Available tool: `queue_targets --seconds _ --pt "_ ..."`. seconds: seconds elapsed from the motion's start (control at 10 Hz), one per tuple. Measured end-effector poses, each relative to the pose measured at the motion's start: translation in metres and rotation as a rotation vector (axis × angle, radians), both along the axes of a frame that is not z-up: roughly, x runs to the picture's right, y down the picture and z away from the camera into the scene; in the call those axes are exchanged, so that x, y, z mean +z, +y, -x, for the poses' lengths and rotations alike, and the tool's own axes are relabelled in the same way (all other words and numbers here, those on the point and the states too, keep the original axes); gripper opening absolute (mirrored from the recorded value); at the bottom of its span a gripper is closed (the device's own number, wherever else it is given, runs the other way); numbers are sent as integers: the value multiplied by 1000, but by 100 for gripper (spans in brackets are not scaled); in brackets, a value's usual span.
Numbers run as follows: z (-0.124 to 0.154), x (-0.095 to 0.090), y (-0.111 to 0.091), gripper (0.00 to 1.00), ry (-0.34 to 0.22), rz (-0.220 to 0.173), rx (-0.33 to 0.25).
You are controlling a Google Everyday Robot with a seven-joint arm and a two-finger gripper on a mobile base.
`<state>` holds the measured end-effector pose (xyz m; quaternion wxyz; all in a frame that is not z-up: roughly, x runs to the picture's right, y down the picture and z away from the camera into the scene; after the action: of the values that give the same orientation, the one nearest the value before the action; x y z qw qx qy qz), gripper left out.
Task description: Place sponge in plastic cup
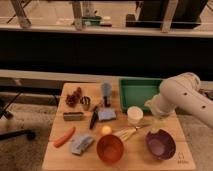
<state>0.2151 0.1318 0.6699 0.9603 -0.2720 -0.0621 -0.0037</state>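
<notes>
- Wooden bench (60, 160) is seen to carry everything; nearest the camera an orange bowl (110, 148) and a purple bowl (160, 144) are set, with a blue-grey lump (81, 143) and a carrot (65, 136) to their left.
- Behind the orange bowl the sponge (106, 115) is found lying flat on the bench, just beside a dark utensil (94, 119) and a little left of the white cup (134, 115), with bare wood between sponge and cup.
- It is seen as a small, flat, blue-grey rectangle, soft-looking and about as wide as the cup's mouth.
- The hand (152, 110) is held high just right of the cup, by the front edge of the green tray (140, 92); how far it is opened cannot be told, but the sponge is plainly not held.
- The reach is judged to be the step in hand: the cup should be passed over, not brushed, and the sponge taken from above across its narrow side, clear of the utensil.
- A tilted or squeezed entry is likely to be needed, given the tight fit.
</notes>
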Motion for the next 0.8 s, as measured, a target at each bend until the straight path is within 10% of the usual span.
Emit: queue_targets --seconds 0.8 --pt "42 8 10 80 -79 -36 20"
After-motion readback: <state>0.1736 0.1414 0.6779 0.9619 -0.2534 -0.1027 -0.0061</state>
